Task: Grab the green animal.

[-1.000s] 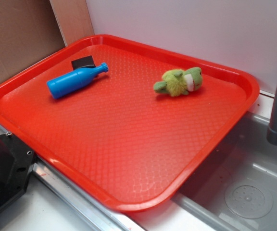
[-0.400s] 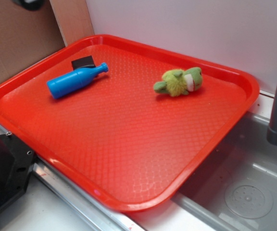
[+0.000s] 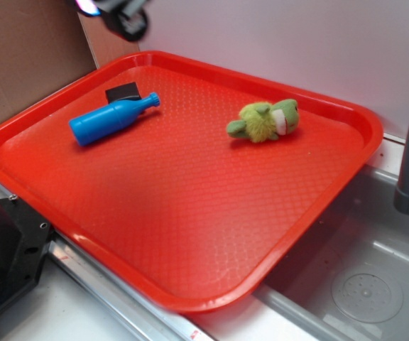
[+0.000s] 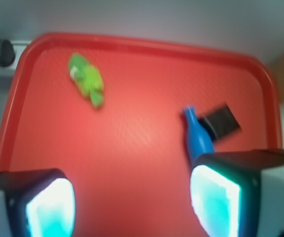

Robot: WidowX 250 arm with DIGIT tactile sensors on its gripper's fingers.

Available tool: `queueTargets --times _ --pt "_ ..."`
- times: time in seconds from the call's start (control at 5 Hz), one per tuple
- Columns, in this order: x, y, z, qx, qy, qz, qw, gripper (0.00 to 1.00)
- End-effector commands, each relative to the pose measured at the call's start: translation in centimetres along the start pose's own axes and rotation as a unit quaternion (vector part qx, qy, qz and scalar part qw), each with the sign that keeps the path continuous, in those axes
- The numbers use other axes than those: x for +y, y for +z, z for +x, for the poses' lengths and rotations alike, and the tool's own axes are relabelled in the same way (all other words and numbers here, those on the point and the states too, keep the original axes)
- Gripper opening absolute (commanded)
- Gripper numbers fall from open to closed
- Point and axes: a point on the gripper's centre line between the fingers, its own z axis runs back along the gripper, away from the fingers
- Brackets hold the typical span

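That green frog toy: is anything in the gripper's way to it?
Nothing visible. The gripper hangs open above the red tray; bare tray lies between it and the green frog. The blue bottle lies off to one side.

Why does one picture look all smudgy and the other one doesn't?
The wrist view is blurred all over: the green animal and blue bottle look smeared, and the gripper fingers glow bright cyan. The exterior view is sharp on the red tray; only the gripper at the top is blurry.
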Motion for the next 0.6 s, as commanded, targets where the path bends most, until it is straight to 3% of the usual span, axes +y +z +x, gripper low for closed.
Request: queueTargets --times 0.0,0.4 --pt "-1.5 -5.4 5.6 -0.02 -0.07 -0.035 0.997 1.0" --pt "-3.5 -11.2 7.8 0.001 -0.118 -0.039 0.992 1.0"
